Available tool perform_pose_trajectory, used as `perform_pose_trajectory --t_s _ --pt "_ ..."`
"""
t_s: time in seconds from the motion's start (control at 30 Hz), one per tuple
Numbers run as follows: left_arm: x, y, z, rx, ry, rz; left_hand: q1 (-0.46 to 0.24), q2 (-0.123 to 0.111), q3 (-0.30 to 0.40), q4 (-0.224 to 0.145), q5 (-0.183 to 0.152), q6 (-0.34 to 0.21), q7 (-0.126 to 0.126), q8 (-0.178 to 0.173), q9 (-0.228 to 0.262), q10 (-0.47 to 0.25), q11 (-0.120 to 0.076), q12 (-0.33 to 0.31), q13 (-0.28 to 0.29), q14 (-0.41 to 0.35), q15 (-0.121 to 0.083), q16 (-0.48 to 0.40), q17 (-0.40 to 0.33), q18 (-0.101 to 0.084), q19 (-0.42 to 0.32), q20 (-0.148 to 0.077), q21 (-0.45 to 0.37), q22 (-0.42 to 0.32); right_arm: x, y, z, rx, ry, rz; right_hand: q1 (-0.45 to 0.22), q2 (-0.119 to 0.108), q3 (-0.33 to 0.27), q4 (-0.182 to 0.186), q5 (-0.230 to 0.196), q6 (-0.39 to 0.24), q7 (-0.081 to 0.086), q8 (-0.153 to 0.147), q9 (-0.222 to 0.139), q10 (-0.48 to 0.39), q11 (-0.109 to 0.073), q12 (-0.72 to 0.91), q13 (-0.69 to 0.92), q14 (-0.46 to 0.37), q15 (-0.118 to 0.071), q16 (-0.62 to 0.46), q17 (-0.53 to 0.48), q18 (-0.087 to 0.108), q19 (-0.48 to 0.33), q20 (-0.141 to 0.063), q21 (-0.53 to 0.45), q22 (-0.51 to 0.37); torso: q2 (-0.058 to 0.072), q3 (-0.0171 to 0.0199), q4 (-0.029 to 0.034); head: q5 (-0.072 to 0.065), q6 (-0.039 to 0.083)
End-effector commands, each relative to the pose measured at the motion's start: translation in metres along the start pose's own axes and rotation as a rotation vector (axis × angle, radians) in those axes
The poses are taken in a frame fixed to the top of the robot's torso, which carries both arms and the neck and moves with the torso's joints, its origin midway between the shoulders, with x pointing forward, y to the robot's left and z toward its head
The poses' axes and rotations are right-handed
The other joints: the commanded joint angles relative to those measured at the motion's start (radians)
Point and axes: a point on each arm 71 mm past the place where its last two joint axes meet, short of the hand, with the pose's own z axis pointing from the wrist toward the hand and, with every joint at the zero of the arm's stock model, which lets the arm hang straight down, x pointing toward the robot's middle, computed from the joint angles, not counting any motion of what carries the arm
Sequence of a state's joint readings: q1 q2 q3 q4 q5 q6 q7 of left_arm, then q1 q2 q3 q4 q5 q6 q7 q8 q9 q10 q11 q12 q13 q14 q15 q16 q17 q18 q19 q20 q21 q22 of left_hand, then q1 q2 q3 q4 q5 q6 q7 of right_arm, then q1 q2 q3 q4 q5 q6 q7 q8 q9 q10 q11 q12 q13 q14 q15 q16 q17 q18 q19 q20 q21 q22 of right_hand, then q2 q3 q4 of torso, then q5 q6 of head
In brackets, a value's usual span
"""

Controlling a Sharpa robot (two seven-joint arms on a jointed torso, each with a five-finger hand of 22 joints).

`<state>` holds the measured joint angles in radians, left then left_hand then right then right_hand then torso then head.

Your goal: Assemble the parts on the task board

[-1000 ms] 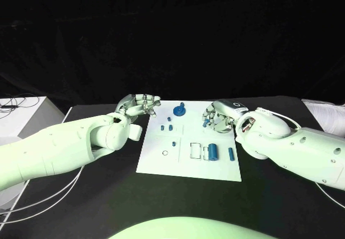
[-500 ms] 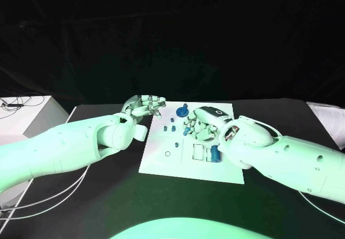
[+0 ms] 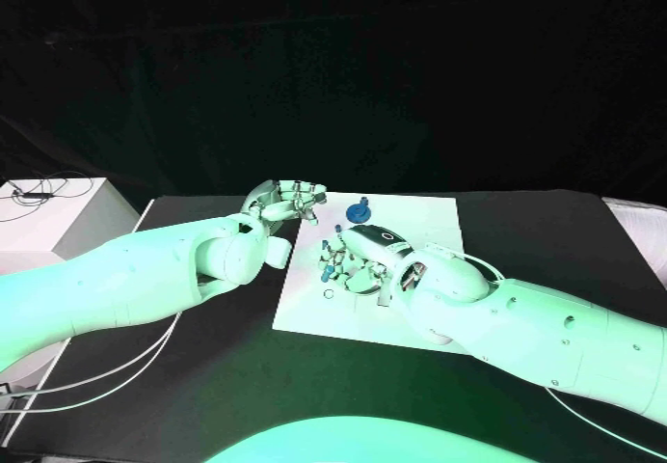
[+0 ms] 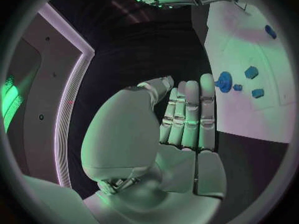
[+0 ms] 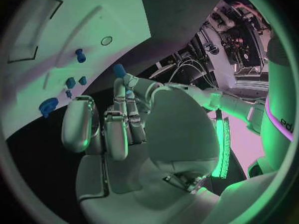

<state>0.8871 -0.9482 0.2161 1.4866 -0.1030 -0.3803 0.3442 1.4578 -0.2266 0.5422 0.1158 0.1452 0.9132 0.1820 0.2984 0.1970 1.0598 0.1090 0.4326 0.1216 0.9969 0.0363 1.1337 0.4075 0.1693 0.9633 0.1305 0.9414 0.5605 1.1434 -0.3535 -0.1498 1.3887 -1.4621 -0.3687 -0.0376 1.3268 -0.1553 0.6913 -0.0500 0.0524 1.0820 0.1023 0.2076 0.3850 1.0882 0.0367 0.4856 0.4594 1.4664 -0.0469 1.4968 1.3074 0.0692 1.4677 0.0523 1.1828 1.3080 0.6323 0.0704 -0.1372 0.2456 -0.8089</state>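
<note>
right hand [image 3: 356, 258] pinches a blue part [image 5: 119, 70] over the task board [image 3: 424, 220]; should lower it squarely; left hand [image 3: 282, 204], fingers pressed together, holds nothing.

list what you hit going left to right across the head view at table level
white box → left hand → right hand on the task board → bare black table

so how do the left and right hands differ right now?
The left hand sits at the board's far left corner, off the white plate; the right hand is over the board's middle. The left hand holds nothing, fingers straight and together; the right hand pinches a small blue part at its fingertips. Both are silver hands on white arms.
</note>
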Motion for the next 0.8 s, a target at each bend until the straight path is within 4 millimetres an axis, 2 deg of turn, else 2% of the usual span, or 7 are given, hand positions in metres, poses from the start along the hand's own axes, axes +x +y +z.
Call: perform_pose_trajectory --t_s 0.03,0.2,0.57,0.8 --pt "0.002 -0.001 0.0 0.006 0.006 -0.004 0.01 -0.001 0.002 -0.006 0.006 -0.002 0.0 -0.003 0.001 -0.009 0.0 0.005 0.001 -0.006 0.002 -0.001 0.002 0.015 0.003 0.0 -0.005 -0.001 0.005 0.001 0.002 -0.028 0.003 -0.041 0.005 0.015 0.007 -0.001 0.003 0.008 0.003 0.029 0.044 0.002 -0.008 -0.004 -0.002 0.074 -0.001 0.002 0.124 -0.01 0.072 -0.007 0.003 0.18 0.0 -0.0007 0.0 0.007 -0.007" --pt "0.002 -0.002 0.0 0.006 0.007 -0.004 0.01 -0.001 0.002 -0.006 0.006 -0.002 0.0 -0.003 0.001 -0.009 0.0 0.005 0.001 -0.006 0.002 -0.001 0.002 0.015 0.003 0.0 -0.005 -0.001 0.014 -0.003 0.004 -0.018 0.029 -0.061 0.005 0.014 0.007 -0.002 0.004 0.008 0.003 0.029 0.044 0.002 -0.007 -0.004 -0.002 0.074 0.0 0.003 0.125 -0.01 0.072 -0.007 0.005 0.18 0.0 -0.0001 0.0012 0.011 -0.014" --pt "0.002 -0.002 -0.001 0.005 0.006 -0.003 0.01 -0.001 0.001 -0.006 0.005 -0.002 0.0 -0.002 0.001 -0.01 0.0 0.007 0.001 -0.007 0.002 -0.002 0.002 0.015 0.003 0.0 -0.006 -0.001 0.022 -0.009 0.006 0.017 0.051 -0.114 0.005 0.014 0.008 -0.003 0.004 0.008 0.004 0.029 0.045 0.002 -0.007 -0.005 -0.003 0.074 0.0 0.003 0.125 -0.01 0.072 -0.007 0.006 0.18 0.0 0.0014 -0.0004 0.018 -0.028" --pt "0.002 -0.002 -0.001 0.005 0.007 -0.003 0.01 -0.001 0.001 -0.006 0.005 -0.002 0.0 -0.002 0.001 -0.01 0.0 0.007 0.001 -0.007 0.002 -0.002 0.002 0.015 0.003 0.0 -0.006 -0.001 0.024 -0.008 0.008 0.021 0.058 -0.125 0.004 0.013 0.008 -0.004 0.005 0.008 0.004 0.03 0.045 0.003 -0.007 -0.005 -0.003 0.075 0.0 0.004 0.127 -0.011 0.073 -0.007 0.011 0.181 0.0 0.0015 -0.0001 0.021 -0.033"
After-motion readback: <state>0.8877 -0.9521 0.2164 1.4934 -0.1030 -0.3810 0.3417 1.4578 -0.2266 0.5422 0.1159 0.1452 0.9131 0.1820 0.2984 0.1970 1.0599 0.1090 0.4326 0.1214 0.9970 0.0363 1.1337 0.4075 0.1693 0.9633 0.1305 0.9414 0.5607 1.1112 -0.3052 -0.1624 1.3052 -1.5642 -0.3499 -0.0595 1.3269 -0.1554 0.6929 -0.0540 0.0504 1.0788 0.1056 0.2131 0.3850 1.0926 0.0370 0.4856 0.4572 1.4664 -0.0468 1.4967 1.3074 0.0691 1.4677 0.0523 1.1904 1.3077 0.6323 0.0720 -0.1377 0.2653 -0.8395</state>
